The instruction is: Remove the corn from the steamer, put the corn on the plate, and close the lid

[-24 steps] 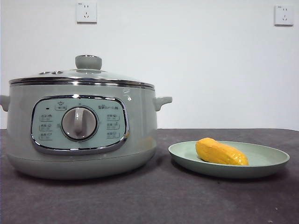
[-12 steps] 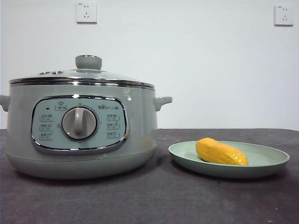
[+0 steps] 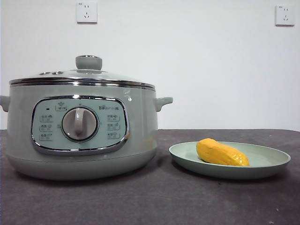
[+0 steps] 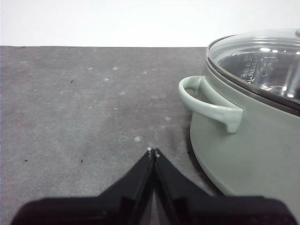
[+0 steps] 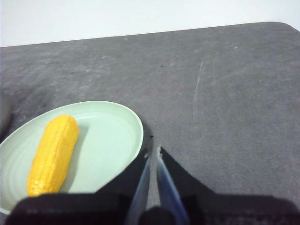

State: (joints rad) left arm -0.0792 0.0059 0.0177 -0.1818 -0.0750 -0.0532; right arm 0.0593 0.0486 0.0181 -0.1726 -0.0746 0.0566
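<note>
A plain white wall with two sockets (image 3: 86, 12) backs a dark grey table (image 3: 154, 197), where the steamer (image 3: 79, 126) stands with its glass lid (image 3: 79, 77) seated flat on the rim. Just beside it, apart from the pot, the plate (image 3: 269, 161) holds the corn (image 3: 222, 153), which lies on its side within the low rim. By the look of things, every step of the task is done. The left gripper (image 4: 153, 152) waits low over the table near the steamer's side handle (image 4: 206, 101), its jaws pressed together and holding nothing; the right gripper (image 5: 153, 151) hangs just past the plate's edge, jaws all but closed and likewise empty. The corn looks light, firm and bumpy, best pinched across its thick middle; the glass lid is likely heavier and breakable, with its green knob (image 3: 88, 62) the natural hold.
</note>
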